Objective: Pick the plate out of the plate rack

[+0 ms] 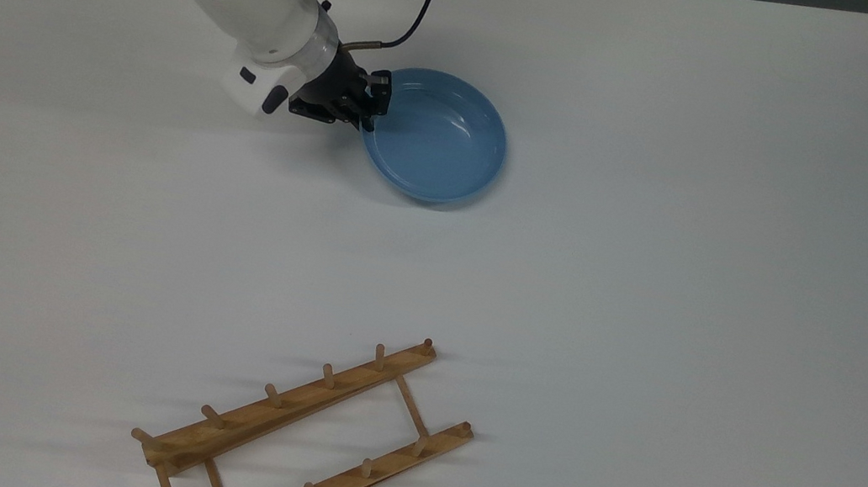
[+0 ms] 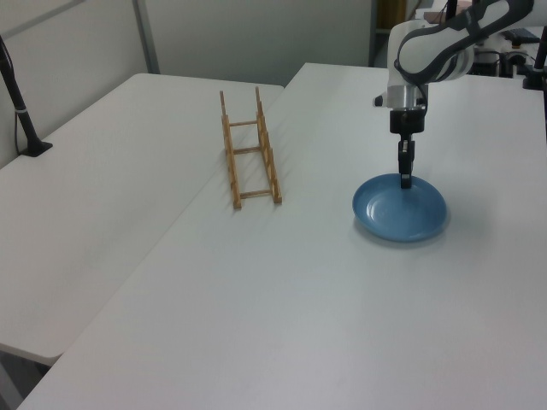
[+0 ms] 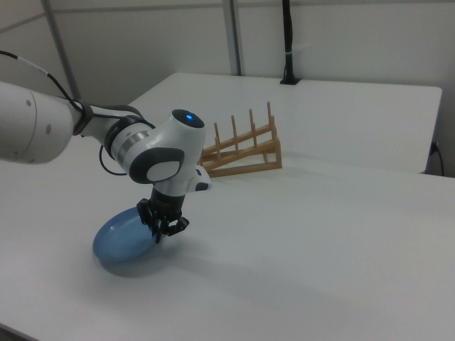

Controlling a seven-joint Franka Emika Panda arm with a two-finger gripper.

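Surface (image 1: 646, 307): white, broad.
Plate (image 1: 440, 142): blue, held tilted, gripped side off surface, well apart from plate rack (image 1: 306, 429).
Gripper (image 1: 373, 103): jaws clamped on plate's rim, at the top view's left edge.

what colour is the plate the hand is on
Plain medium blue, no pattern; the plate shows best in the top view.

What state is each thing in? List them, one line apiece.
plate: right way up, held tilted with its gripped side off the table, out of the rack.
plate rack: empty, no plate between its pegs, apart from the plate.
end effector: shut on the plate's rim at the top view's left edge of the plate.
table: bears the rack.
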